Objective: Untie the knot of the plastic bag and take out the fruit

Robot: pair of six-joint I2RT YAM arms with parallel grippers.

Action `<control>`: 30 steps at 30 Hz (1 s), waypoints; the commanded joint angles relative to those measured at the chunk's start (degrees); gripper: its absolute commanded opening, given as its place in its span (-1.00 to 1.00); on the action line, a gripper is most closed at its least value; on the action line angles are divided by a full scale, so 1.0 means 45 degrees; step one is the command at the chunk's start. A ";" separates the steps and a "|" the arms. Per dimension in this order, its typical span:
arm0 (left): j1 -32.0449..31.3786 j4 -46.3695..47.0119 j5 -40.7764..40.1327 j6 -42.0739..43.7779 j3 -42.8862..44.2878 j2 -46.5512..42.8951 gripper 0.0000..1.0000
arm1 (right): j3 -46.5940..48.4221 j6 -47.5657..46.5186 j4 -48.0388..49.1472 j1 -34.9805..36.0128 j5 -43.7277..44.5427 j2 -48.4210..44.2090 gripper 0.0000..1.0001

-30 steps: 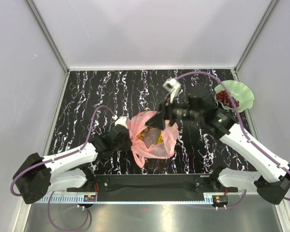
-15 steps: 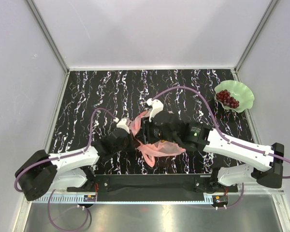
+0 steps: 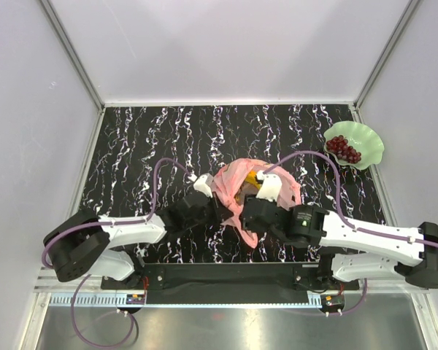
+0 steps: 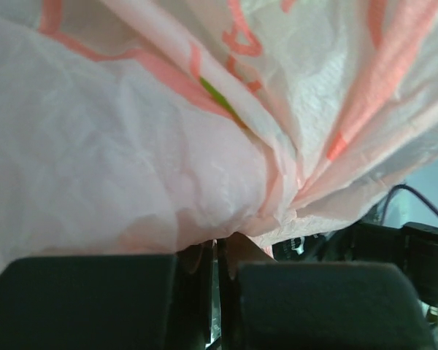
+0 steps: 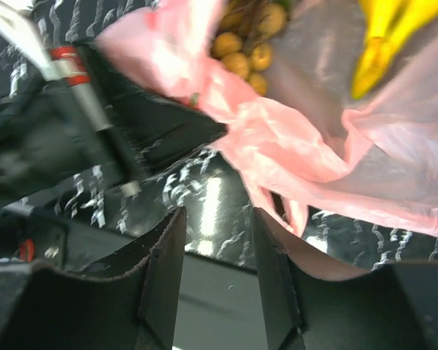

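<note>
The bag (image 3: 257, 191) lies crumpled on the black marbled table (image 3: 146, 138), its mouth gaping upward. Both grippers are at its near side.

The left gripper (image 4: 219, 253) is at the bag's left edge. Its pads are pressed almost together and pinch a gathered fold of the pink film, which fans out above them in creases with salmon print.

The right gripper (image 5: 217, 219) sits just beside the bag's near edge, well above the table. Its fingers are spread with a gap between them, and only the table shows in that gap. A loose pink flap hangs just ahead of the fingertips, but they do not touch it.

Inside the bag, yellow bananas (image 5: 383, 36) lie toward the right and small brown round fruits (image 5: 248, 44) are clustered toward the left.

Well apart from the bag, off to its far right, a wavy green plate (image 3: 369, 138) holds a bunch of dark red grapes (image 3: 343, 149).
</note>
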 commanded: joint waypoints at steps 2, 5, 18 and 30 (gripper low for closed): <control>-0.0256 0.0915 -0.0132 -0.0155 0.0897 0.0239 -1.00 | -0.1179 0.0800 0.1204 0.0108 0.2001 -0.0572 -0.03; -0.0490 0.0486 -0.0230 -0.0038 0.1347 0.0415 -1.00 | -0.1629 0.1189 0.1559 0.0108 0.3538 -0.0435 -0.01; -0.0804 -0.0667 -0.0620 0.0059 0.1270 0.0397 -1.00 | -0.3542 -0.1523 0.7375 -0.4461 0.1050 0.0696 0.29; -0.0804 -0.1408 -0.0718 0.0391 0.1953 0.0299 -1.00 | -0.3603 -0.1955 1.1908 -0.4911 -0.0087 0.4541 0.28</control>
